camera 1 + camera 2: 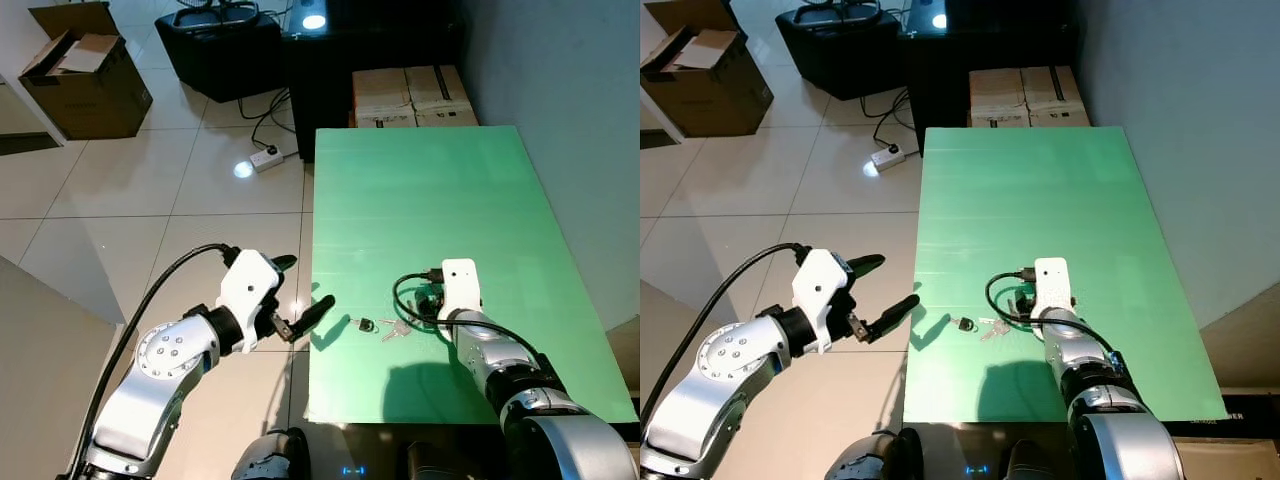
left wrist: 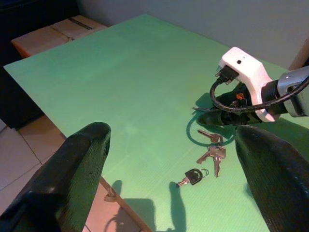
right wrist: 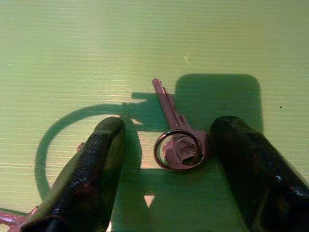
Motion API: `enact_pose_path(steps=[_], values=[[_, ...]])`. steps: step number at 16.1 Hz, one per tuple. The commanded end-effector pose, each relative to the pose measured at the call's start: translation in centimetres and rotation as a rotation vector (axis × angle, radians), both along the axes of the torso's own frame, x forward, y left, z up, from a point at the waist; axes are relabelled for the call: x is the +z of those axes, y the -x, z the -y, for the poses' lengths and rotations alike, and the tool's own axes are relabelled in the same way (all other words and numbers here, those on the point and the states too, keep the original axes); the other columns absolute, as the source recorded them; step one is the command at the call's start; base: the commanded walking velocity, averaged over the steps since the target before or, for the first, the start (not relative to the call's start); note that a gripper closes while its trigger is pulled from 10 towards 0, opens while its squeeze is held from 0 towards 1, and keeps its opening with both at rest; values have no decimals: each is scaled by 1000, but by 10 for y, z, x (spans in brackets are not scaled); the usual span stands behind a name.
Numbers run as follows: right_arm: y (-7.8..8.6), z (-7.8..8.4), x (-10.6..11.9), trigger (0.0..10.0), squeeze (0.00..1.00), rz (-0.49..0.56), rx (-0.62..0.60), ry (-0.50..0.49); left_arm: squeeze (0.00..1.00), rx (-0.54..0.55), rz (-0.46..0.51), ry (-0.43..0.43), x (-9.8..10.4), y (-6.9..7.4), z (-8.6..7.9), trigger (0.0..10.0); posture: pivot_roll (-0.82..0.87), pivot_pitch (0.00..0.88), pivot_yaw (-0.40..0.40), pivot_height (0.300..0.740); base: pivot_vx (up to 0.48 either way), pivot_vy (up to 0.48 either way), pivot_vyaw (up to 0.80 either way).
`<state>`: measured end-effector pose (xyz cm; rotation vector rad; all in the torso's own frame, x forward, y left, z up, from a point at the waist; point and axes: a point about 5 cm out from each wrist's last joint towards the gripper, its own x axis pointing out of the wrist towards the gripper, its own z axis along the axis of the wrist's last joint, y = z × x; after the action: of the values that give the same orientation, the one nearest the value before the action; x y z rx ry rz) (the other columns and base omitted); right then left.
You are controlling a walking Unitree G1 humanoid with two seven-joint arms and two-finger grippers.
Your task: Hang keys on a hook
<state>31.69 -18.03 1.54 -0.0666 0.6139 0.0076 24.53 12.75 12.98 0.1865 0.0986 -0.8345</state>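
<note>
Reaching down onto the flat green desk (image 1: 430, 200), the right end effector (image 3: 166, 154) stands with its two black fingers (image 3: 91, 169) spread to a moderate gap, straddling a single silver key on a round split ring (image 3: 179, 147) without yet touching it. The bunch of silver keys (image 1: 396, 328) lies flat on the desk near its front edge, with a black-headed key (image 1: 366, 325) beside it towards the robot's left; the right wrist's white housing and looped black cable (image 1: 415, 290) hang just above them. The left end effector (image 1: 300, 300) is held off the desk's left edge, over the pale tiled floor (image 1: 150, 190), its fingers spread wide and carrying nothing. A small hook can be made out on the desk's left edge.

The step in hand appears to be the pick-up, so the task is at an early stage. To do it well, the right fingers should descend until their tips meet the desk surface, then close across the ring and key head rather than the thin blade, which would likely slide or pivot. Because the keys lie flat, a shallow pinch risks skating over them; centring the ring between the fingers before closing should help. A slow lift is advisable, since the loose keys will probably swing.
</note>
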Motion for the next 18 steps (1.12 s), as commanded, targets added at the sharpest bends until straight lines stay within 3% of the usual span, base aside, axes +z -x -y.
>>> enact_pose_path(steps=[1,11,15,18], values=[[4,-1,-5,0,0,-29,-14,-17,0,-8,9,-7,1,0,2,10000,-6,136,106,740,0,0,0],[8,1,-9,0,0,-21,-22,-17,0,-10,24,-15,2,-3,2,10000,-1,118,110,740,0,0,0],[11,3,-9,0,0,31,-38,-11,0,8,30,-21,1,-7,1,10000,-8,112,130,740,0,0,0],[14,8,-7,0,0,134,-73,18,0,24,61,-21,5,-15,2,10000,-12,106,133,740,0,0,0]])
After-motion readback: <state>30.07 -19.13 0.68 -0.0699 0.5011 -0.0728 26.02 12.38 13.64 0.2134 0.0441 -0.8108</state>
